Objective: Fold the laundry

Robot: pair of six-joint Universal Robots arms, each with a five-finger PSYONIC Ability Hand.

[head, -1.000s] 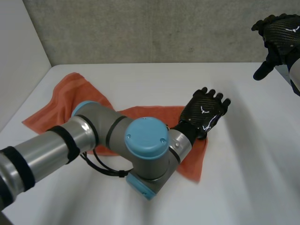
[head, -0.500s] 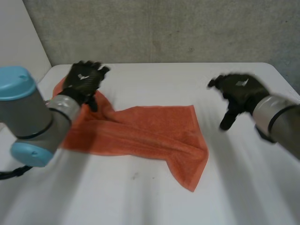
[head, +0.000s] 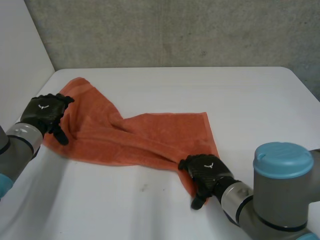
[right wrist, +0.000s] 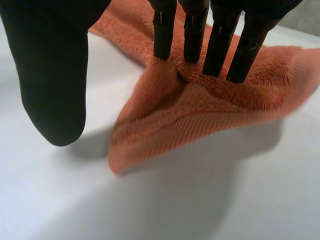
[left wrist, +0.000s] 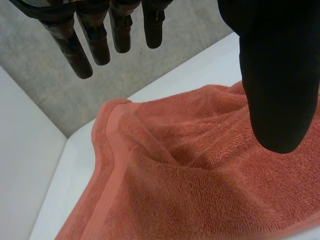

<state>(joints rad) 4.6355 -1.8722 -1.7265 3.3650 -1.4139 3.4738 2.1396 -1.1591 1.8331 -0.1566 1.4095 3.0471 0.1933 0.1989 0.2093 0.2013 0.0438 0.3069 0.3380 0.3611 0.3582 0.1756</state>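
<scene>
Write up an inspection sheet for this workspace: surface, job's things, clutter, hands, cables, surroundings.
Surface: white table, bare around the cloth.
Job's things: one orange towel, lying rumpled and twisted across the table, not yet folded.
Clutter: nothing seen.
Hands: left hand over the towel's left end, fingers straight and thumb apart, open; whether it touches the cloth is unclear. Right hand at the towel's near right corner, straight fingers pressing on the cloth, thumb off it, open.
Cables: nothing seen.
Surroundings: grey concrete wall behind the table, white panel at its left side.
</scene>
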